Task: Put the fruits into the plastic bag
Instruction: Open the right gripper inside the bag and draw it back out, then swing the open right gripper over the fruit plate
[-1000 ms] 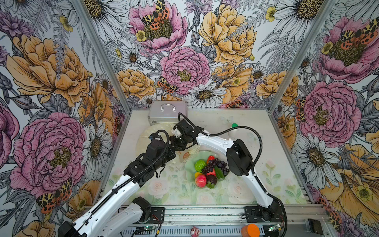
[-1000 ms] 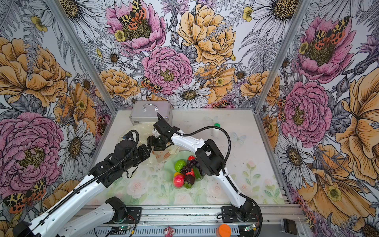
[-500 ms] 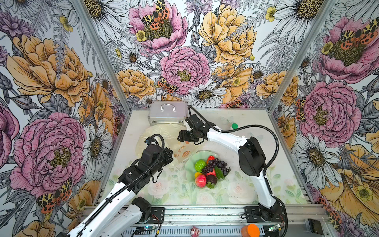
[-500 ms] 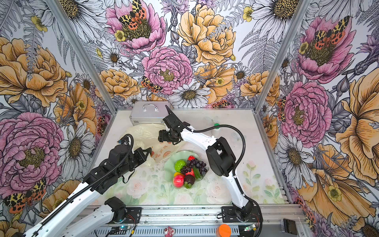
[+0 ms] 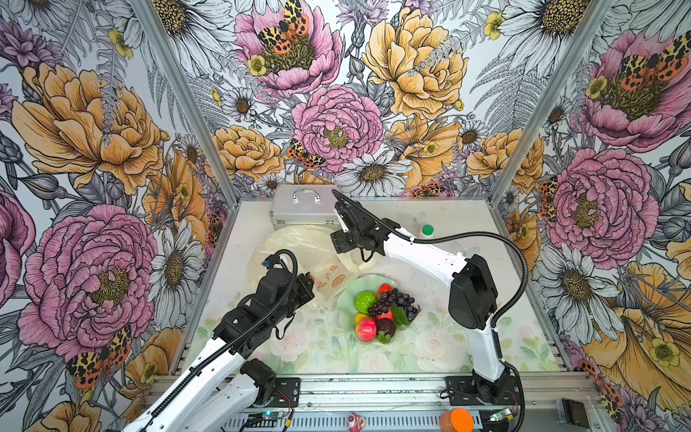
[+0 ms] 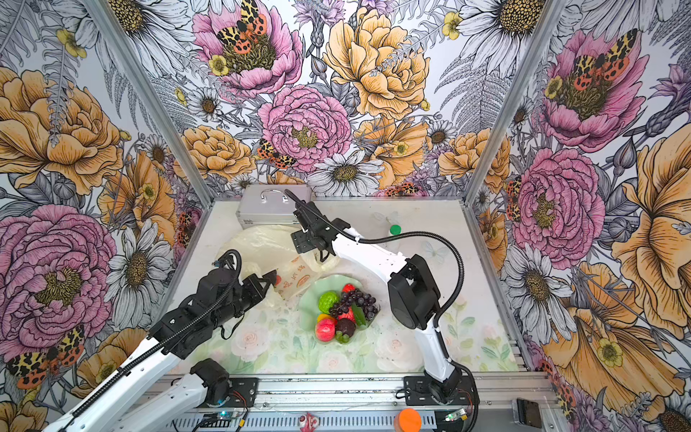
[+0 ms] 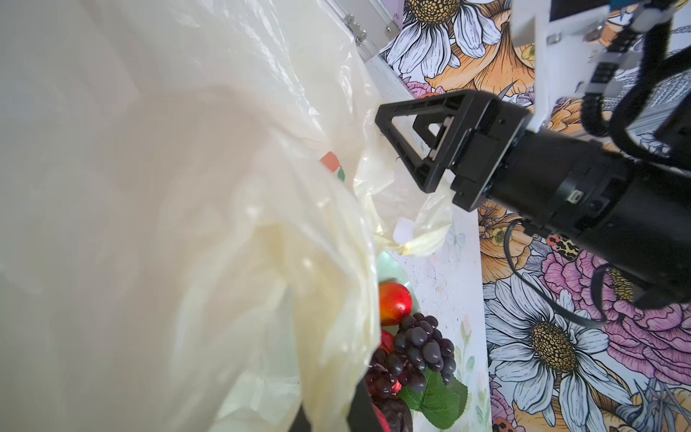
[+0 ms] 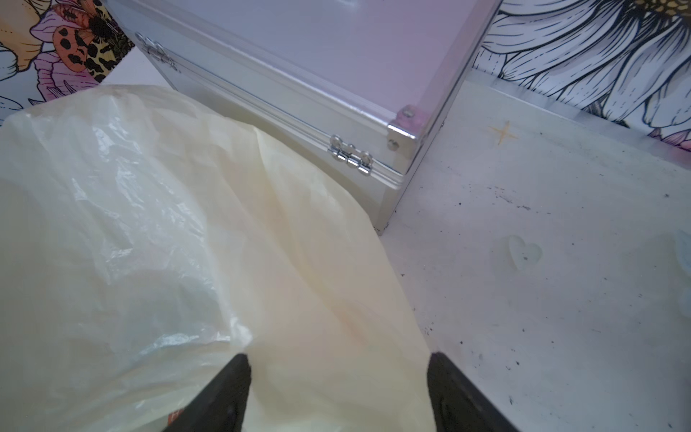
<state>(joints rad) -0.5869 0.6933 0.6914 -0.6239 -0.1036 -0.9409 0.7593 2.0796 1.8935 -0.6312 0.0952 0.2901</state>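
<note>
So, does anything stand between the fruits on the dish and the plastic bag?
Nothing visible does: the plastic bag lies beside the green dish holding the fruits. Its mouth is not visibly open, though; the left tool pinches its printed edge.

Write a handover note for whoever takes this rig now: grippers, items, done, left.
Left gripper: shut, seemingly pinching the edge of the thin translucent pale-yellow plastic bag.
Right gripper: open over the bag, holding nothing.
Bag lies crumpled between the silver metal case and the wavy-edged pale green dish.
Small glossy toy fruits: all piled in the dish.
Done: none bagged.
To do: open the bag's mouth, move every fruit in.
</note>
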